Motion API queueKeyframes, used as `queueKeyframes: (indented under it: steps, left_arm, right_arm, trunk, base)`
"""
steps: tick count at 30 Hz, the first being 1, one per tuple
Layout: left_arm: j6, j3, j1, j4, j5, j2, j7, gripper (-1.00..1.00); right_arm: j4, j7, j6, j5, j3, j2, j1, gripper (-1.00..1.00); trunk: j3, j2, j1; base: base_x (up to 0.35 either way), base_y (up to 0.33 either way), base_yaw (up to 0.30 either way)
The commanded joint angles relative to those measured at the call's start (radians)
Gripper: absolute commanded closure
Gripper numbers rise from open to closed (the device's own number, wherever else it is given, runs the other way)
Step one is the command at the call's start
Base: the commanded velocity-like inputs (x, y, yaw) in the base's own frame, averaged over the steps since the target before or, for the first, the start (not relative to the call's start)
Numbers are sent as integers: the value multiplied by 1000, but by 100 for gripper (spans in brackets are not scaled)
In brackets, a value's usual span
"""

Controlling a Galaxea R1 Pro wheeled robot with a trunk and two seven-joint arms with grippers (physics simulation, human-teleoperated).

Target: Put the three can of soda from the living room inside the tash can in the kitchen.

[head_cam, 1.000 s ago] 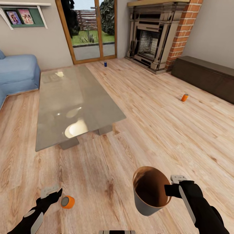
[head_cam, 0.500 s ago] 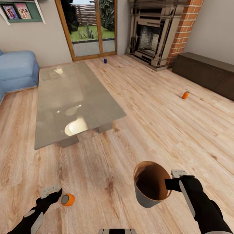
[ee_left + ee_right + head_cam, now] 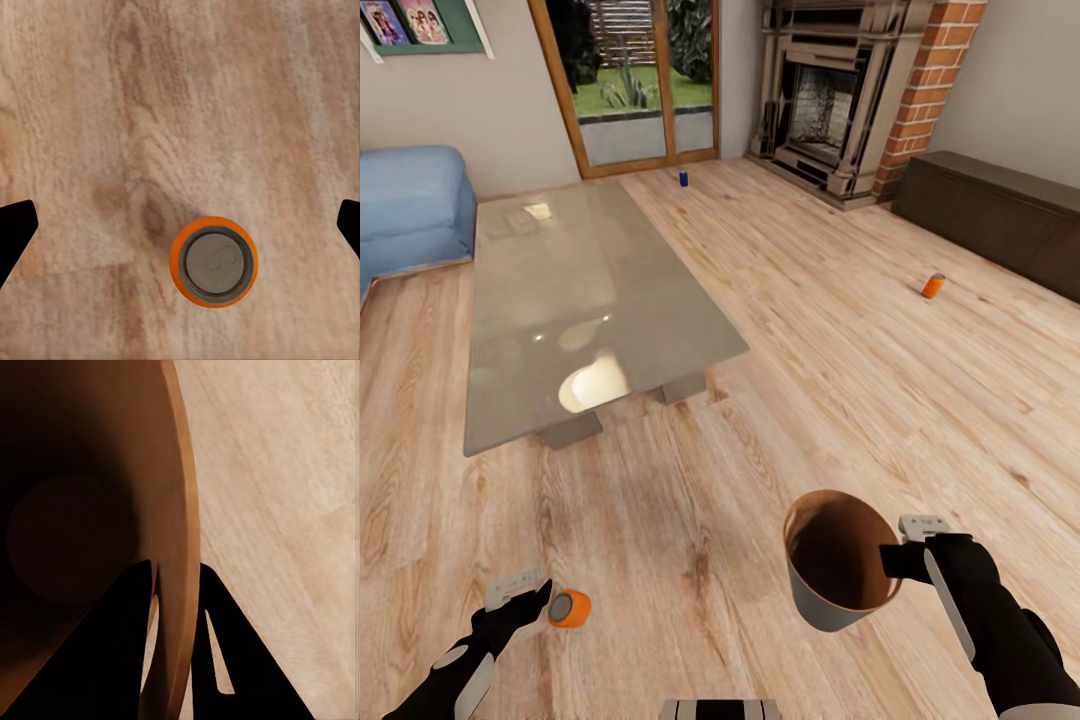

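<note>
Left claw (image 3: 545, 598) sits low at lower left, fingers spread wide; right claw (image 3: 888, 560), lower right, is clamped closed.

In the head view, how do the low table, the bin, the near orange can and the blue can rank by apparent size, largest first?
1. low table
2. bin
3. near orange can
4. blue can

The blue can stands far from the camera, so its smaller look may be distance only.
</note>
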Motion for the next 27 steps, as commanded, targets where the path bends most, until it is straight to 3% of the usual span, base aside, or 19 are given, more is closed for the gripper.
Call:
queueKeyframes:
  steps: [1,7,27]
  left_arm:
    - [0,0,0,-1,0,0,0,-100]
    - [-1,0,0,-1,-2,0,0,-100]
    - [-1,0,0,-2,-27,0,0,-100]
  right_arm:
    - [0,4,0,-17,0,1,0,100]
    - [0,4,0,-17,0,1,0,100]
    - [0,4,0,-17,3,3,0,100]
  trunk:
    - [0,0,0]
    - [-1,0,0]
    - [-64,-140,77]
  base:
    - [0,0,0]
    - [0,0,0]
    - [0,0,0]
